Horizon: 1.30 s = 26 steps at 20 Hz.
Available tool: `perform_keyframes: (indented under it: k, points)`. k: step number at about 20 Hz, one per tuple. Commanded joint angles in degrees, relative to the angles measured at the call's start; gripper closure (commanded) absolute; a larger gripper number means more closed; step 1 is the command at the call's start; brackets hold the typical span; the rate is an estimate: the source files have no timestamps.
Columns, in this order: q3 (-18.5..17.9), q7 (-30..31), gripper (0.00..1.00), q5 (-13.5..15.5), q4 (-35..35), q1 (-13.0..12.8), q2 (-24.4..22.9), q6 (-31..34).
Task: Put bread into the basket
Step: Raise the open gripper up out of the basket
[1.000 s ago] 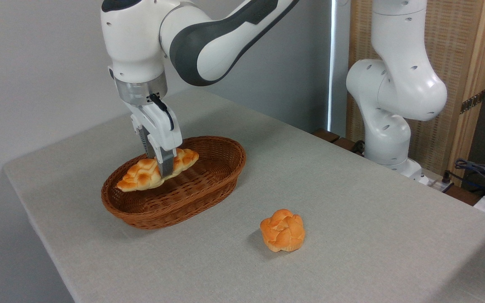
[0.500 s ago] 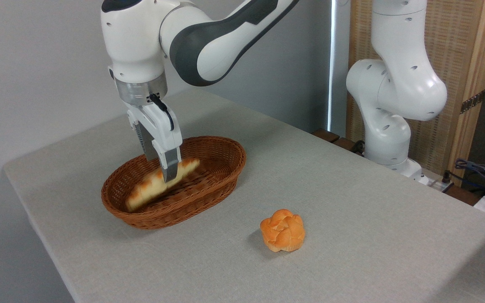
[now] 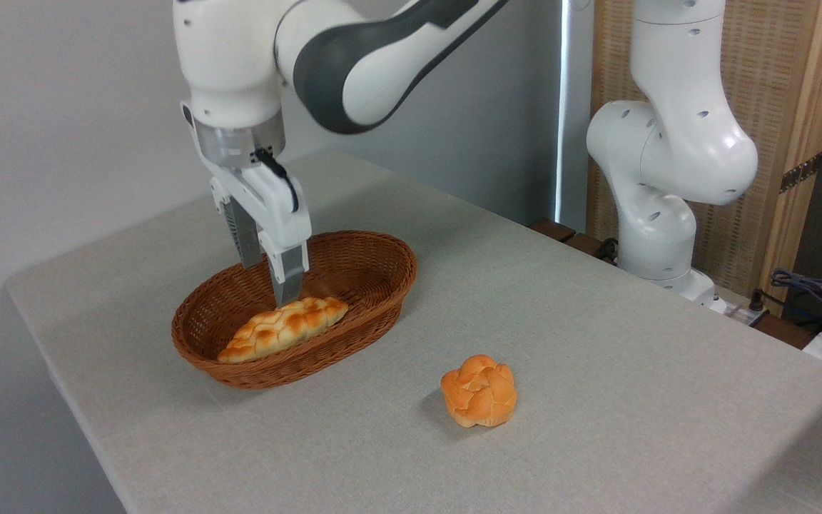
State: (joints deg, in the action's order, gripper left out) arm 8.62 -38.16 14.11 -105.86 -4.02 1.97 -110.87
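The bread [image 3: 283, 328], a long braided golden loaf, lies inside the basket [image 3: 375, 246] along its near wall. The basket is a shallow oval of reddish-brown wicker on the left part of the table. My gripper [image 3: 270, 280] hangs just above the loaf's far side, pointing down into the basket. It is open, and nothing is held between its fingers. The near finger's tip sits just over the loaf's upper edge.
A small round knotted orange bun [image 3: 479, 390] rests on the grey tablecloth [image 3: 596, 371] to the right of the basket. The arm's white base [image 3: 657, 214] stands at the table's back right, with cables [image 3: 810, 293] beside it.
The gripper let go of the loaf, which dropped and settled flat in the basket. The gripper has since risen a little.
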Motion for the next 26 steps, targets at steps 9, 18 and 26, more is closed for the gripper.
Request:
perform_keyframes:
  k: [9, 18, 26]
  points:
    - [-6.0, -5.1, 0.0, -17.2, 13.4, -0.2, -1.1, 16.7]
    - [-6.2, -5.8, 0.0, -13.6, 14.5, 1.3, -3.4, 21.4]
    - [-6.1, -5.8, 0.0, -13.4, 14.2, 1.2, -3.1, 21.0]
